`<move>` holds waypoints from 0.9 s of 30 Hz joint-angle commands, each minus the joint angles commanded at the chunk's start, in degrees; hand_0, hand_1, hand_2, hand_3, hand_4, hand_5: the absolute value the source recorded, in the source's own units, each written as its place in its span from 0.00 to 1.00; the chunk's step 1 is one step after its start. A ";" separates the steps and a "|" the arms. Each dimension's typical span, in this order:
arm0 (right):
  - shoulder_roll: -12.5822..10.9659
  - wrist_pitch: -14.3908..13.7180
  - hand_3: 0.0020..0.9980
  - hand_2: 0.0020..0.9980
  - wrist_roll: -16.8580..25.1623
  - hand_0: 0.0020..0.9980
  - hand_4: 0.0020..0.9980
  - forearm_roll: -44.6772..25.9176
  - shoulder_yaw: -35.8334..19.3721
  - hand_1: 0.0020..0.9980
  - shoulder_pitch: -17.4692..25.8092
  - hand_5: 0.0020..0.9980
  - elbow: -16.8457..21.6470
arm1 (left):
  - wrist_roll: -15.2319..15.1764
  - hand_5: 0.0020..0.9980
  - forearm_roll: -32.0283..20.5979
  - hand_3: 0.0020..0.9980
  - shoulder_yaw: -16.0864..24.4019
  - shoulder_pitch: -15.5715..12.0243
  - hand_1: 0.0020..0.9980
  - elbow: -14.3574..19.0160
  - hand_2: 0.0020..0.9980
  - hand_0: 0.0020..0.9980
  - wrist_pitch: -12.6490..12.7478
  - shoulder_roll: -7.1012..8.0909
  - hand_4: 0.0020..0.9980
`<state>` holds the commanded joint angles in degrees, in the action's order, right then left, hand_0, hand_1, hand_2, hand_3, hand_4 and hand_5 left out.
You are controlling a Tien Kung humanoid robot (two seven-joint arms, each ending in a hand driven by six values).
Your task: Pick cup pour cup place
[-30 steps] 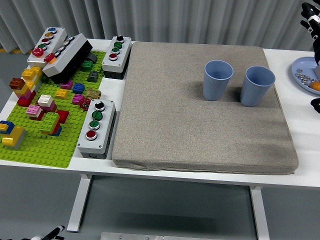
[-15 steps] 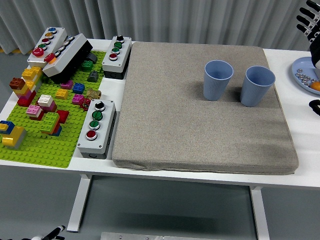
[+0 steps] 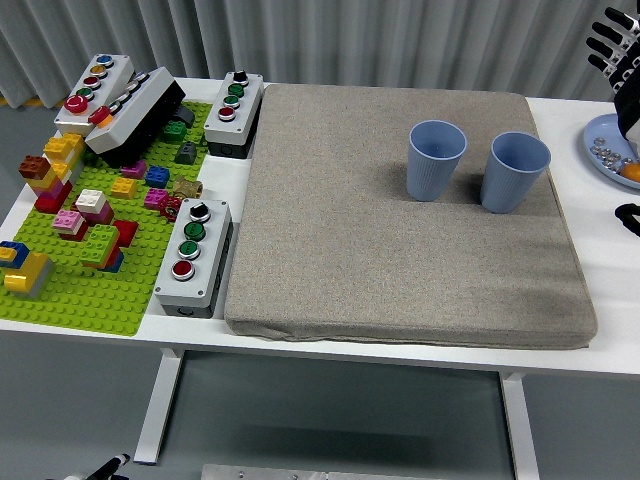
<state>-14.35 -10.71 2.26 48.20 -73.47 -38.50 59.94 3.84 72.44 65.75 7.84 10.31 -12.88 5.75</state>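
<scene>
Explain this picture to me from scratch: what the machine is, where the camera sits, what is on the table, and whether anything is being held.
This is one view, from a camera high on a humanoid robot, looking down over a white table. The robot has two black arms ending in five-fingered hands. The right hand shows, raised at the upper right edge with fingers spread, holding nothing. The left hand is mostly out of view, with a bit showing at the bottom left edge.

A grey mat covers most of the table. Two blue cups stand upright on it, side by side and apart. At the left lie a green building-brick plate with coloured bricks and several grey button boxes. A blue plate with small items sits at the right edge.
</scene>
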 joint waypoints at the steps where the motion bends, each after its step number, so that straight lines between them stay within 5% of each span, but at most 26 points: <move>1: 0.00 -0.03 0.78 0.78 0.00 0.91 0.79 0.05 -0.08 0.79 0.01 1.00 0.03 | -0.01 1.00 0.02 0.81 0.01 0.00 0.84 0.00 0.88 0.83 0.00 0.00 0.64; 27: -0.35 0.32 0.79 0.79 -0.19 0.92 0.79 0.05 -0.46 0.79 -0.15 1.00 0.13 | -0.10 1.00 0.24 0.81 0.34 0.22 0.84 0.00 0.88 0.83 0.06 -0.05 0.64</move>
<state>-14.70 -10.39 2.07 48.25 -73.93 -38.64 60.07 3.74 72.69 66.09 8.06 10.31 -12.81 5.71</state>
